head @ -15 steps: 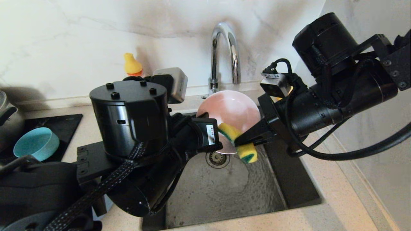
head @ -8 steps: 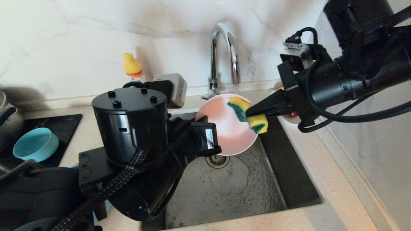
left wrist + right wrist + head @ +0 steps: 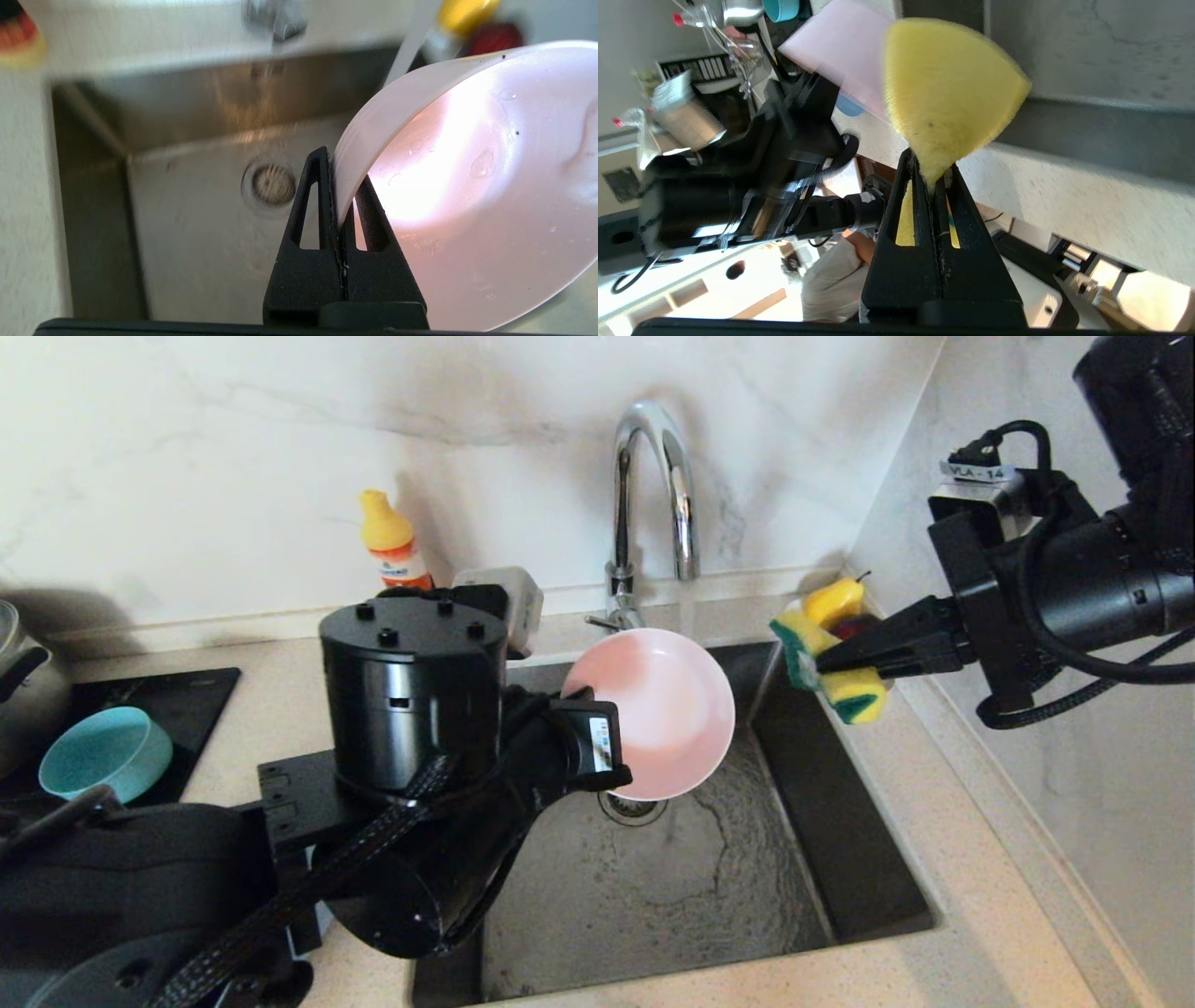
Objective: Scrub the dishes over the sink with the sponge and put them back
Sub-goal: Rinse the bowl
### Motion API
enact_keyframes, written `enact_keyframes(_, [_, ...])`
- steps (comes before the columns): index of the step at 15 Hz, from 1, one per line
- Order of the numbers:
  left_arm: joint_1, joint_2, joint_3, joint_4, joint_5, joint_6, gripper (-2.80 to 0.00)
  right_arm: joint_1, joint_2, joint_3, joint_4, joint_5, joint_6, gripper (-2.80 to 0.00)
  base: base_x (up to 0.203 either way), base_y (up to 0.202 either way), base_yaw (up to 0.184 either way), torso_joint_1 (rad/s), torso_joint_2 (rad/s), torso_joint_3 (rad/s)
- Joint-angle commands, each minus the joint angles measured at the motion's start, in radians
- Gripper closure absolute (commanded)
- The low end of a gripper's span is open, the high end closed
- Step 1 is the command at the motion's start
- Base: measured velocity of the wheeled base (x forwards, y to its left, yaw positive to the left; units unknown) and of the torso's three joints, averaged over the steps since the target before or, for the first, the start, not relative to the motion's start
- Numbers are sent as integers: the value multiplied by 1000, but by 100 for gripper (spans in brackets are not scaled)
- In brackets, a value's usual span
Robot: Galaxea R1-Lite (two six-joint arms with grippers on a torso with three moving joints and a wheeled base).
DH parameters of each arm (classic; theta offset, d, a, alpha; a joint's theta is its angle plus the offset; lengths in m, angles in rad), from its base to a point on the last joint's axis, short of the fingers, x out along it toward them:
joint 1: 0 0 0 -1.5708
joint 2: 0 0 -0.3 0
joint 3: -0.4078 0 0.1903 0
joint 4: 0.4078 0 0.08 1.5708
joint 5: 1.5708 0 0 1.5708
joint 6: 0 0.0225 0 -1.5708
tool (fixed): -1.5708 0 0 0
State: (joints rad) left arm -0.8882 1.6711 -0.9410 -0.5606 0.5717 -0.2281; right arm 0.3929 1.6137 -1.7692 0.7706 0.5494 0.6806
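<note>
The pale pink bowl (image 3: 658, 709) hangs tilted on edge over the sink (image 3: 653, 896), with my left gripper (image 3: 586, 698) shut on its left rim. In the left wrist view the rim of the pink bowl (image 3: 467, 186) sits pinched between the fingers of the left gripper (image 3: 340, 186). My right gripper (image 3: 826, 665) is shut on the yellow and green sponge (image 3: 831, 663), held above the sink's back right corner, apart from the bowl. The right wrist view shows the sponge (image 3: 948, 84) squeezed in the right gripper (image 3: 931, 168). The teal bowl (image 3: 105, 753) lies on a dark mat at the far left.
The chrome tap (image 3: 653, 485) runs a thin stream behind the pink bowl. An orange bottle (image 3: 392, 546) stands against the back wall. A yellow pear (image 3: 834, 600) sits in the corner behind the sponge. A metal pot (image 3: 19, 681) is at the left edge. The marble side wall is close on the right.
My right gripper has carried the sponge off the pink bowl, up and to the right, to the sink's back right corner. The left gripper keeps the bowl, shifted slightly.
</note>
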Motion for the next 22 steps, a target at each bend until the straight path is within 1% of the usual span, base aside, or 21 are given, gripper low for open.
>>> enact_keyframes(1, [38, 33, -62, 170, -27, -58, 0, -42, -91, 52, 4, 31, 4, 0, 0, 0, 0, 0, 0, 0])
enact_keyframes(2, [57, 43, -115, 282, -64, -108, 0, -55, -131, 73, 4, 43, 4, 0, 0, 0, 0, 0, 0, 0])
enact_keyframes(4, [103, 80, -229, 490, -168, -224, 0, -68, -212, 128, 4, 50, 3, 0, 0, 0, 0, 0, 0, 0])
enact_keyframes(5, [127, 117, -279, 559, -221, -269, 0, -71, -249, 160, 2, 50, 2, 0, 0, 0, 0, 0, 0, 0])
enact_keyframes(6, [150, 161, -318, 591, -251, -297, 0, -73, -288, 192, 0, 50, 2, 0, 0, 0, 0, 0, 0, 0])
enact_keyframes(9, [186, 295, -429, 640, -274, -349, 0, -77, -370, 255, -3, 47, 2, 0, 0, 0, 0, 0, 0, 0])
enact_keyframes(12, [205, 410, -582, 683, -278, -417, 0, -88, -392, 264, -2, 52, 2, 0, 0, 0, 0, 0, 0, 0])
enact_keyframes(15, [206, 491, -689, 690, -294, -432, 0, -88, -397, 278, -2, 53, 2, 0, 0, 0, 0, 0, 0, 0])
enact_keyframes(16, [206, 513, -720, 691, -301, -438, 0, -88, -397, 283, -4, 53, 2, 0, 0, 0, 0, 0, 0, 0])
enact_keyframes(19, [206, 554, -781, 693, -343, -486, 0, -88, -405, 298, -4, 52, 2, 0, 0, 0, 0, 0, 0, 0])
enact_keyframes(22, [206, 573, -819, 699, -348, -506, 0, -89, -408, 301, -4, 52, 2, 0, 0, 0, 0, 0, 0, 0])
